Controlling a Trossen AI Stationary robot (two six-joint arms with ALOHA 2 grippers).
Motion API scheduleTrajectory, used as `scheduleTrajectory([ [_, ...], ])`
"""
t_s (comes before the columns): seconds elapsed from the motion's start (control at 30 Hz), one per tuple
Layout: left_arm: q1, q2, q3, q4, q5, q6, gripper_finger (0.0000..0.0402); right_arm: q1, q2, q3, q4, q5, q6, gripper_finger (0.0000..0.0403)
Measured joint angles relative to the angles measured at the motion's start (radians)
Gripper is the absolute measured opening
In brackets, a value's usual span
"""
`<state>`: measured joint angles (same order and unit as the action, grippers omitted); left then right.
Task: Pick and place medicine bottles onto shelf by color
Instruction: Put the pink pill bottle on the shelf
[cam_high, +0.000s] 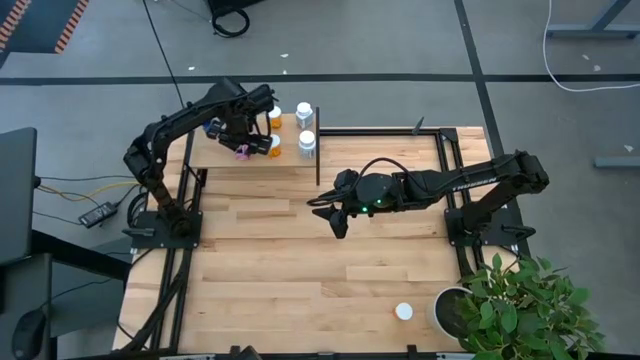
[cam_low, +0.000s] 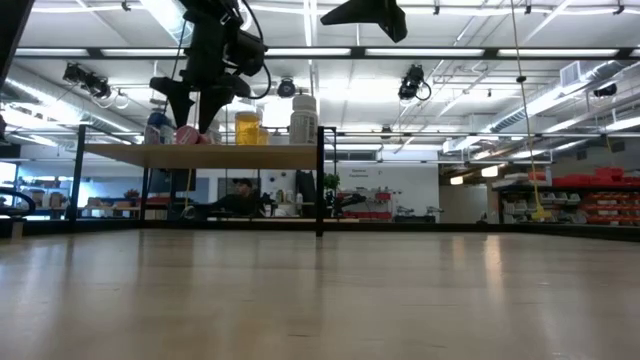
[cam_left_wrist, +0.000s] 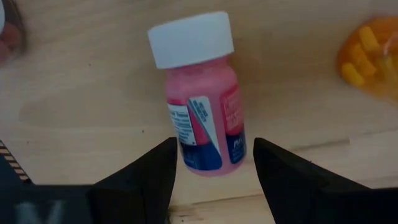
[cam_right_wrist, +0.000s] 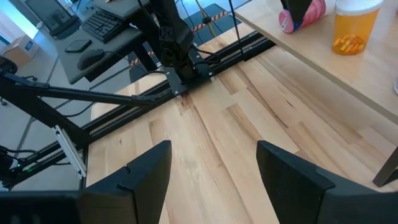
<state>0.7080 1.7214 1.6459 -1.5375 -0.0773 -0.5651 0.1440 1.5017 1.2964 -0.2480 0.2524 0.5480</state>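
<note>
A pink bottle with a white cap (cam_left_wrist: 202, 106) lies on its side on the light-wood shelf (cam_high: 215, 157). My left gripper (cam_left_wrist: 214, 146) is open above it, pointing down, with one finger on either side of the bottle's base end; a gap shows at one finger. It also shows in the high view (cam_high: 245, 143). Two orange bottles (cam_high: 275, 117) and two white bottles (cam_high: 305, 114) stand on the shelf's right part. My right gripper (cam_high: 335, 220) is open and empty, above the middle of the table. One white-capped bottle (cam_high: 403, 311) stands near the table's front edge.
A black upright post (cam_high: 318, 145) of the shelf frame stands at the shelf's right end. A dark-capped bottle (cam_high: 213, 127) stands behind my left gripper. A potted plant (cam_high: 520, 300) is at the table's front right corner. Bare planks lie between the shelf and the front edge.
</note>
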Motion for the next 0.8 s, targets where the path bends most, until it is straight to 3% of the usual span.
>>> scheduleTrajectory([
  [0.6, 0.04, -0.01, 0.003, 0.006, 0.003, 0.051, 0.0236, 0.0, 0.0, 0.0, 0.0, -0.01, -0.001, 0.0243],
  [0.8, 0.057, -0.011, 0.086, 0.062, -0.009, 0.107, 0.0245, -0.013, 0.0, 0.0, 0.0, -0.011, -0.005, 0.0243],
])
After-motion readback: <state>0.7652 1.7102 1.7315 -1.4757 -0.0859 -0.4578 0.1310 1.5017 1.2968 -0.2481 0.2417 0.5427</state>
